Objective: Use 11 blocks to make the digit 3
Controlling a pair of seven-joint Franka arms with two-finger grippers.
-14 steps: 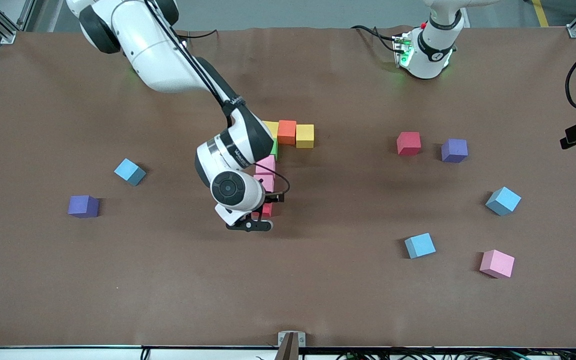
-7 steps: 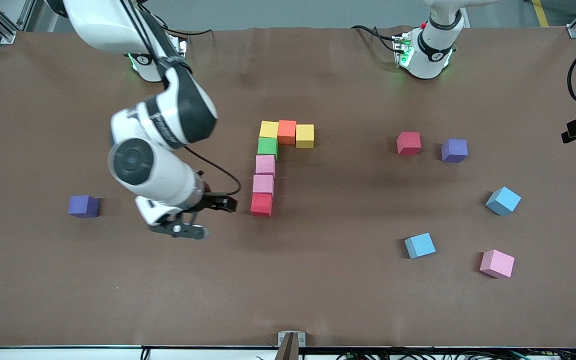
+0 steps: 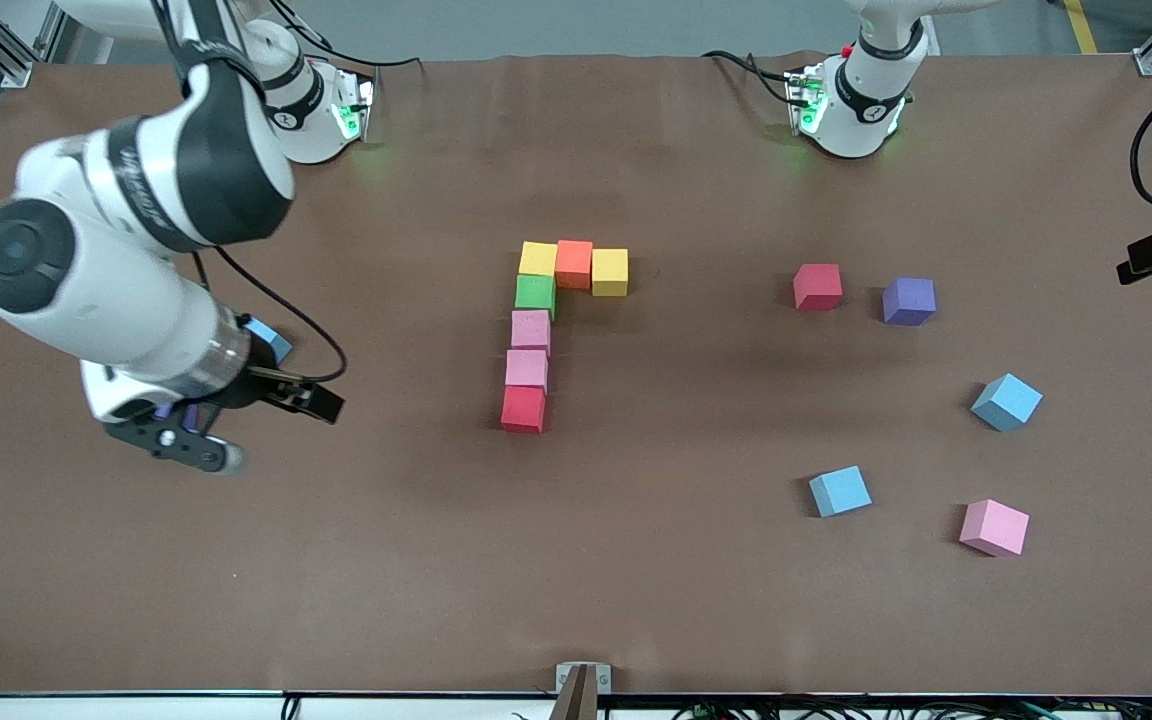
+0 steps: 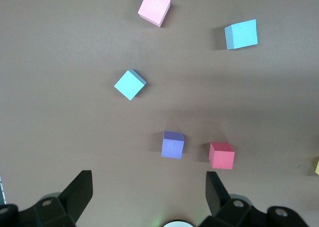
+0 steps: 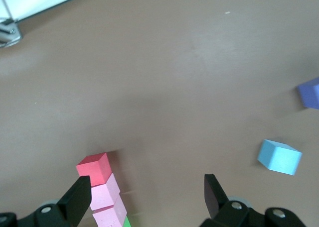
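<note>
Brown table [image 3: 636, 600], and seven blocks already sit in an L at its middle: yellow, orange, yellow across the top row [image 3: 574, 266], then green, pink, pink, red in a column [image 3: 528, 355] running toward the front camera. Right gripper [image 5: 144, 192] is empty with jaws wide, up over the right arm's end of the table. What matters here: the light blue block [image 5: 279, 157] lies right beside it, on the side away from the column, with a purple cube [image 5: 310, 93] close by too. Left gripper [image 4: 149, 197], also wide and empty, waits high up beyond the loose red block [image 3: 817, 286], so I'd guess the right arm grabs next.
</note>
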